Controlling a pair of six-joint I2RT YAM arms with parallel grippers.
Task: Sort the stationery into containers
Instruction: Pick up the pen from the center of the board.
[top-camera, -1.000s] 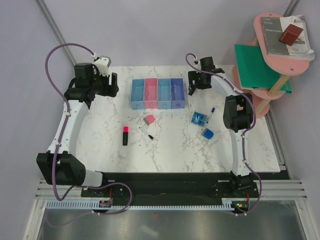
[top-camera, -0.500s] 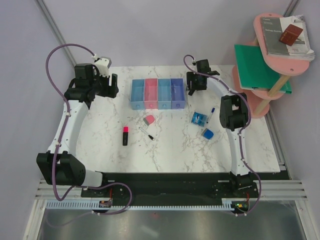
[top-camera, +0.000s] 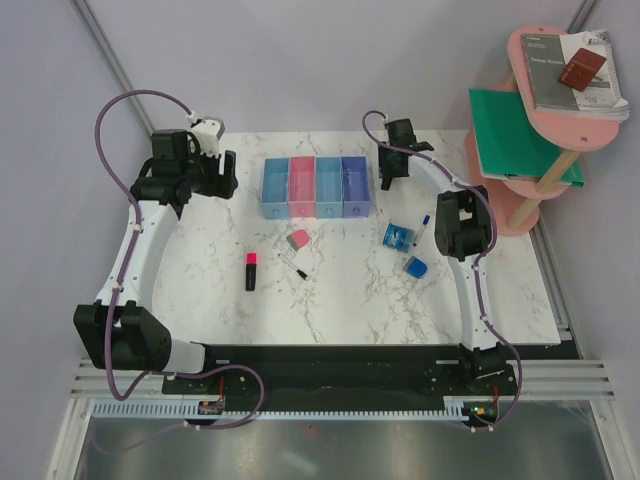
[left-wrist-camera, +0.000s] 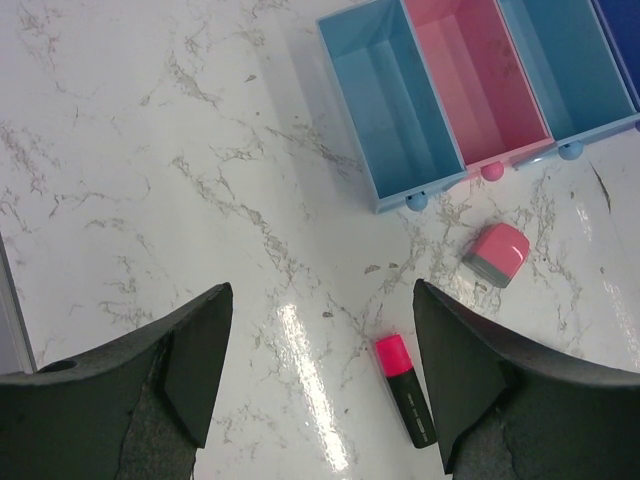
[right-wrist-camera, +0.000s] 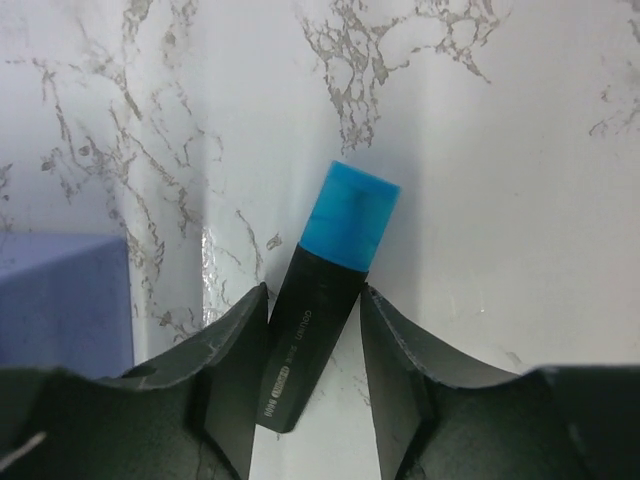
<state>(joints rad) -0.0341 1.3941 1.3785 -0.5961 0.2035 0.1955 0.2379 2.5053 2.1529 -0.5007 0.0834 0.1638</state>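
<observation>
While the left gripper (left-wrist-camera: 320, 290) hangs wide open and empty above the table (top-camera: 350, 300), the right gripper (right-wrist-camera: 313, 300) is closing on a blue-capped black marker (right-wrist-camera: 318, 300), its fingers on both sides of the barrel. That marker sits just right of the purple-blue bin, at the far side of the table. I cannot tell whether it is lifted.

Four joined bins (top-camera: 316, 186) stand in one row: light blue, pink, light blue, purple-blue. All four look empty. Loose on the table are one eraser (top-camera: 297, 240), one pink-tipped black marker (top-camera: 251, 271), one thin black pen (top-camera: 293, 265), one blue-capped white marker (top-camera: 424, 226) and two blue blocks (top-camera: 398, 236), well apart from the bins.

Each arm reaches to the far side of the table: the left one up the left edge with its wrist turned towards the bins, the right one bent, with its gripper pointing down.

The table is glossy white with grey marble veins. The bins are smooth, rectangular plastic with small round knobs along the front. The eraser is a rounded block, pink over grey.
</observation>
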